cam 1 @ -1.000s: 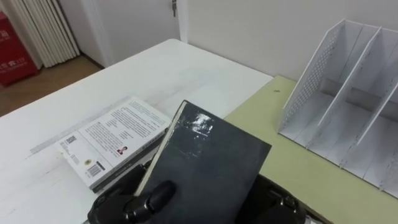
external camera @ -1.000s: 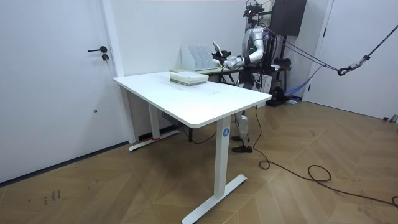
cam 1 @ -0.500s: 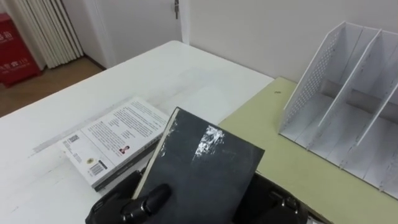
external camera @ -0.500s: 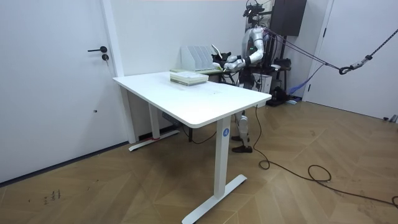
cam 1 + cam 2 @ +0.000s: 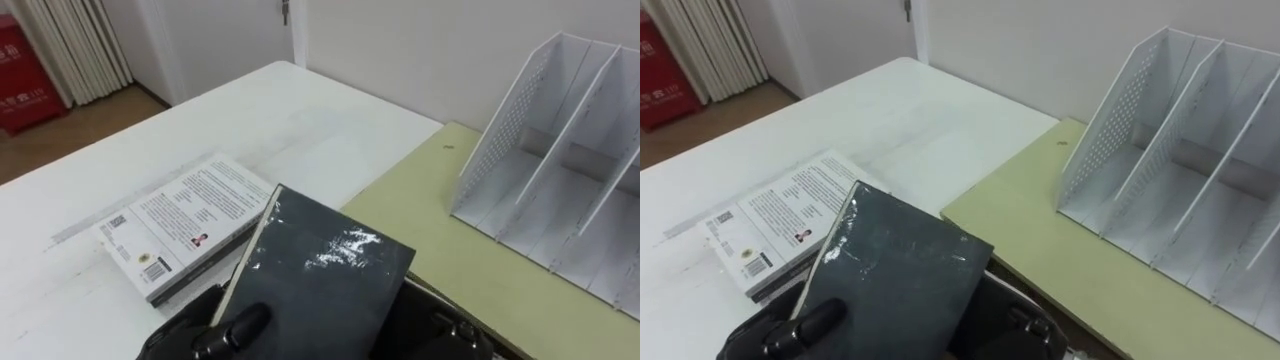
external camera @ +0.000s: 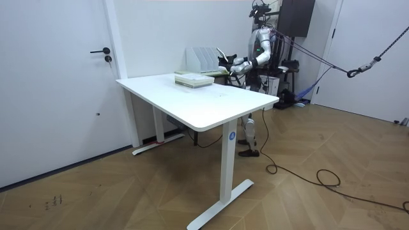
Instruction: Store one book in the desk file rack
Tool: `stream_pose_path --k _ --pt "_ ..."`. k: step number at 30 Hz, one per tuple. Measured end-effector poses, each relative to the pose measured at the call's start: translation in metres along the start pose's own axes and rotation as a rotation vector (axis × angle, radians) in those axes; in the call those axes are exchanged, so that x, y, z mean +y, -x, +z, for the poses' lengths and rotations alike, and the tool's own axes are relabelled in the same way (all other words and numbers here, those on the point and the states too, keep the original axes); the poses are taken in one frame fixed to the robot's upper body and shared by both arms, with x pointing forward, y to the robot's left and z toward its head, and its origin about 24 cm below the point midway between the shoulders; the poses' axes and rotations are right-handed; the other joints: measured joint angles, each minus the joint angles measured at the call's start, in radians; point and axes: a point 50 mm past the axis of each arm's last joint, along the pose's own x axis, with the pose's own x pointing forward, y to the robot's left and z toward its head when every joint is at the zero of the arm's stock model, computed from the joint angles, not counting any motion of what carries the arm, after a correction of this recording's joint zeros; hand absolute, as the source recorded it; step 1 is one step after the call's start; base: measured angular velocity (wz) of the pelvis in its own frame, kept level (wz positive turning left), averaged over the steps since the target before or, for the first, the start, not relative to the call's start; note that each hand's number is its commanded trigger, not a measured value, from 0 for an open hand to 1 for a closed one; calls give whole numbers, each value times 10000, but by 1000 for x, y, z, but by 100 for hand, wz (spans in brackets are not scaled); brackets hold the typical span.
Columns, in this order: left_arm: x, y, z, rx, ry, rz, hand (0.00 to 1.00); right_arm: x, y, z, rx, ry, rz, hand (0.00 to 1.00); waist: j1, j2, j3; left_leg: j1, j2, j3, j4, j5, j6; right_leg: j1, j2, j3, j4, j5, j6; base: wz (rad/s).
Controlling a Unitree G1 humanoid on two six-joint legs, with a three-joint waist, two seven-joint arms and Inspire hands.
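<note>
Carrying looks to be the step in hand: one book is up off the bench, not yet stored. On the left, a stack of books (image 5: pixel 180 225) lies on the white bench (image 5: pixel 300 120). Just right of it, low in the eye views, the robot's left hand (image 5: pixel 205 328) grips a dark book (image 5: pixel 320 275), thumb pressed on the cover near the spine, the book held at a tilt. The right hand (image 5: pixel 445 325) sits under the book's right side, mostly hidden; whether it grips I cannot tell. Further right, the green bench (image 5: pixel 450 240) carries the white file rack (image 5: pixel 545 150), well apart from the book. The next move, I reckon, is to close the right hand on the book and let go with the left.
</note>
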Motion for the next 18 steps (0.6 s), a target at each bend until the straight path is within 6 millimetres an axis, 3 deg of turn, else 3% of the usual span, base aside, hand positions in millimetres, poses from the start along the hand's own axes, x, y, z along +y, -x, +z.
stream_pose_path --k 18 --pt "-8 -2 -17 1140 402 -1065 100 -1 -2 -7 333 -231 -416 100 8 42 -65 -21 4 -10 118 -2 0 13 -1 6 70 2 -4 0"
